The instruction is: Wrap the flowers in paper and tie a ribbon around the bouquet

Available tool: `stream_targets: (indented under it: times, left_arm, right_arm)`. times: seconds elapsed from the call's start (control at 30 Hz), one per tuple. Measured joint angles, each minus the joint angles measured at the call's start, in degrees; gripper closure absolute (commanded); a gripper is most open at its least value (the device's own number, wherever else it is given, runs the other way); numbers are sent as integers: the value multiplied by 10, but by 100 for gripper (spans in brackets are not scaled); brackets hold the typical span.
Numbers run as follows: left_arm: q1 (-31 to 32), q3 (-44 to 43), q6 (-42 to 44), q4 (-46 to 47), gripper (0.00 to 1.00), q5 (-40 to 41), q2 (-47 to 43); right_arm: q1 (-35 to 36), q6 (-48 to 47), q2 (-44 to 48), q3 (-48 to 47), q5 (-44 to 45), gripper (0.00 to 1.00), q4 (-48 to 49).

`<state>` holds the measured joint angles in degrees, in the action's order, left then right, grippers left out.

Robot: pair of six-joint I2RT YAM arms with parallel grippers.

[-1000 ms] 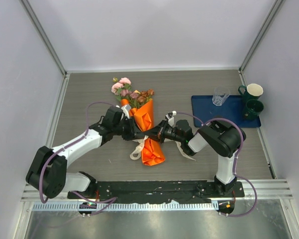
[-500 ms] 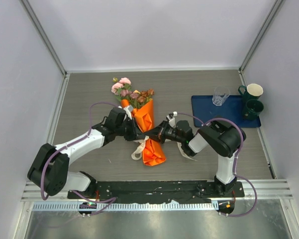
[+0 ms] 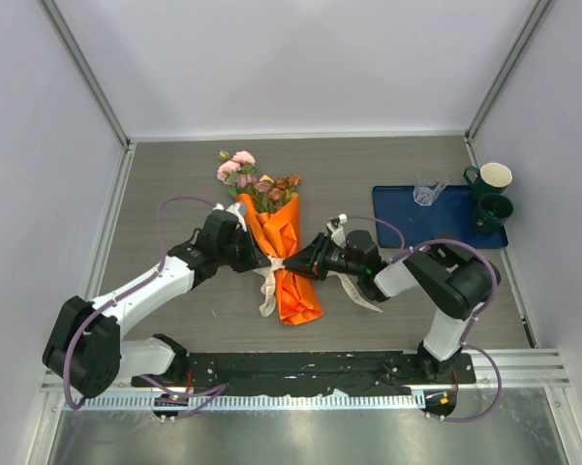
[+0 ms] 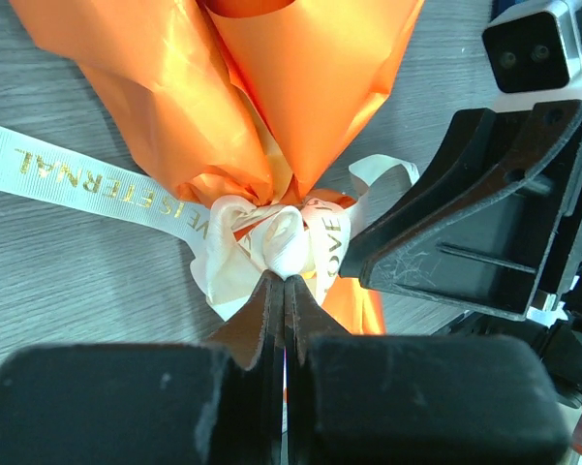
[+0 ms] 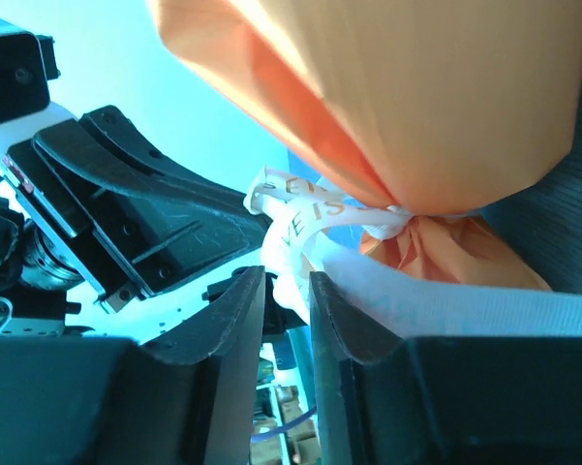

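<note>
The bouquet (image 3: 283,254) lies on the table, pink and brown flowers (image 3: 252,179) sticking out of its far end. Orange paper (image 4: 300,87) is pinched at the waist by the cream ribbon (image 4: 87,179), knotted there with gold print. My left gripper (image 3: 264,260) reaches in from the left; in the left wrist view it (image 4: 284,279) is shut on a fold of ribbon at the knot. From the right, my right gripper (image 3: 292,263) meets it. Its jaws (image 5: 286,281) stand slightly apart, with a ribbon (image 5: 310,218) strand running loosely between them.
A blue tray (image 3: 397,228) at the right holds a clear glass (image 3: 429,187). Two mugs (image 3: 494,176) (image 3: 494,208) stand at its right end. A loose ribbon tail (image 3: 358,291) trails under the right arm. Walls close in the table on three sides.
The left jaws closed onto the ribbon at the knot. The right jaws, shut before, parted. The right arm's elbow swung out to the right.
</note>
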<state>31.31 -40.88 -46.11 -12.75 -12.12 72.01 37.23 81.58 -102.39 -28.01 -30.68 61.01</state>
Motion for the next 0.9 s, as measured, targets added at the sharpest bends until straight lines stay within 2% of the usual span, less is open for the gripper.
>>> stream_targets:
  times: [0.13, 0.23, 0.3, 0.43, 0.57, 0.7, 0.9]
  left_arm:
    - [0, 1, 1, 1, 100, 3, -12]
    - [0, 1, 4, 1, 100, 0, -12]
    - [0, 1, 9, 1, 100, -5, -12]
    - [0, 1, 21, 5, 100, -12, -12]
    - [0, 2, 29, 17, 100, -20, -12]
    - [0, 9, 30, 33, 100, -25, -12]
    - [0, 12, 29, 41, 100, -26, -12]
  right_arm:
    - [-2, -48, 53, 0, -5, 59, -70]
    - [-2, -108, 103, -7, -5, 52, -162]
    - [-3, -170, 137, -27, 3, 47, -256]
    - [-11, -294, 189, -97, 21, 48, -423]
    - [-16, -372, 170, -201, 36, 54, -532]
    - [-12, -397, 122, -281, 46, 55, -592]
    - [23, -391, 83, -301, 69, 55, -642]
